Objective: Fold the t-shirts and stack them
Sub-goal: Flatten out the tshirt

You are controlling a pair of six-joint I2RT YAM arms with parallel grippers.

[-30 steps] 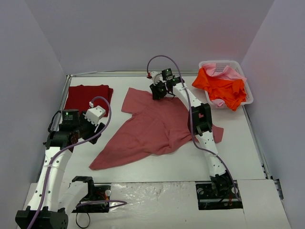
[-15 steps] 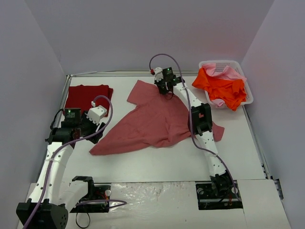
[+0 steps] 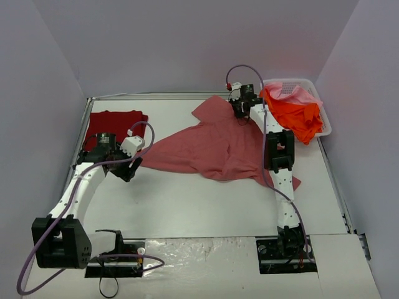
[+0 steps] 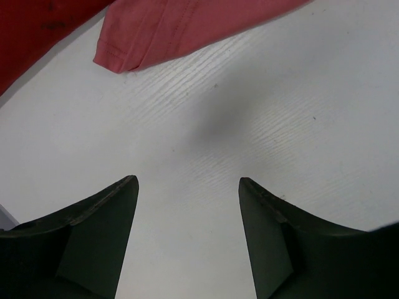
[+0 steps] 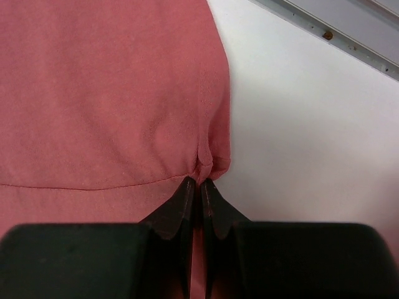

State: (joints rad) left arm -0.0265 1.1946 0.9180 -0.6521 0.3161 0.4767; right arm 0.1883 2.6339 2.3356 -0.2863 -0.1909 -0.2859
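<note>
White tabletop [image 3: 187, 205], walled in pale grey, carries a muted rose-red t-shirt [image 3: 212, 149] spread crumpled across its middle. One end is drawn out to a point on the left and another corner reaches toward the far edge. The right gripper [image 5: 199, 184] is at that far corner, its jaws pressed together on a puckered fold of the shirt's edge. The left gripper [image 4: 187, 187] hovers over bare table just beside the shirt's left tip, jaws standing well apart with nothing between them. A dark crimson t-shirt [image 3: 115, 124] lies folded flat in the far left corner. At the far right, a white lattice basket [image 3: 280, 81] holds a bright orange t-shirt [image 3: 293, 115] heaped together with a light pink t-shirt [image 3: 300, 94].
</note>
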